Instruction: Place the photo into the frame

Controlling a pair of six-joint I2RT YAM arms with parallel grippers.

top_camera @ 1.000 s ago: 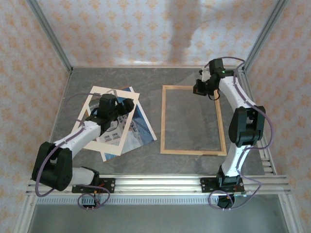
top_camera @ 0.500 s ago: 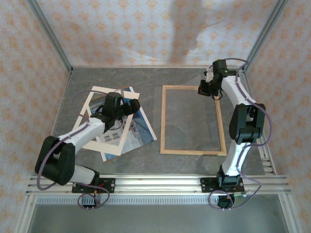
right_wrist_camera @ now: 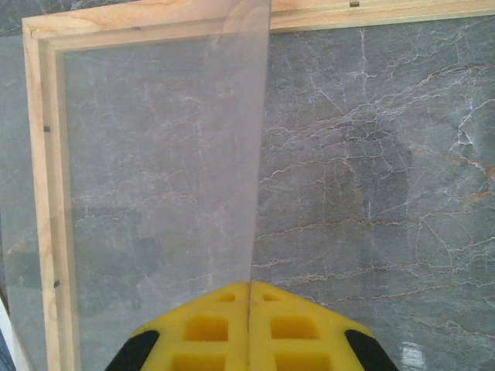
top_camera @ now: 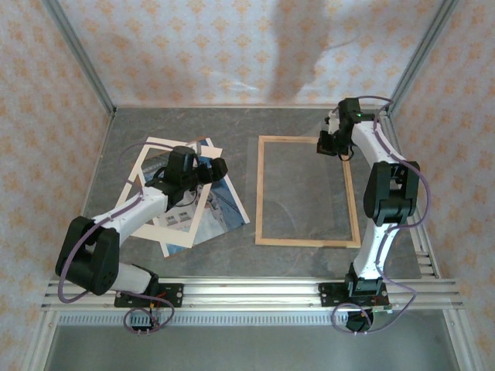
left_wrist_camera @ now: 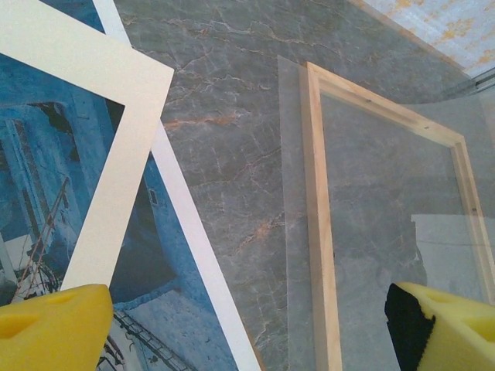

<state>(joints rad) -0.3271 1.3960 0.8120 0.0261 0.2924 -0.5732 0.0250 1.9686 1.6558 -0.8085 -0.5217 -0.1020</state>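
My left fingers [left_wrist_camera: 54, 328] and right fingers [right_wrist_camera: 205, 328] are bright yellow foam. The photo [left_wrist_camera: 46, 178] is deep blue with a white border, and the mat board [left_wrist_camera: 116, 85] is cream. The frame [left_wrist_camera: 319, 232] is pale wood. The counter [left_wrist_camera: 224, 154] is grey marble veined white and rust. The clear sheet [right_wrist_camera: 170, 154] is colourless.

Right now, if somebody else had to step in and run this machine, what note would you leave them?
Left tool: open, empty, hovering over the photo.
Right tool: shut on a clear sheet that partly covers the frame.
Photo: picture side up, left of the frame, under the cream mat.
Done: photo not yet in the frame.
Left: get the photo out from under the mat and lay it in the frame.
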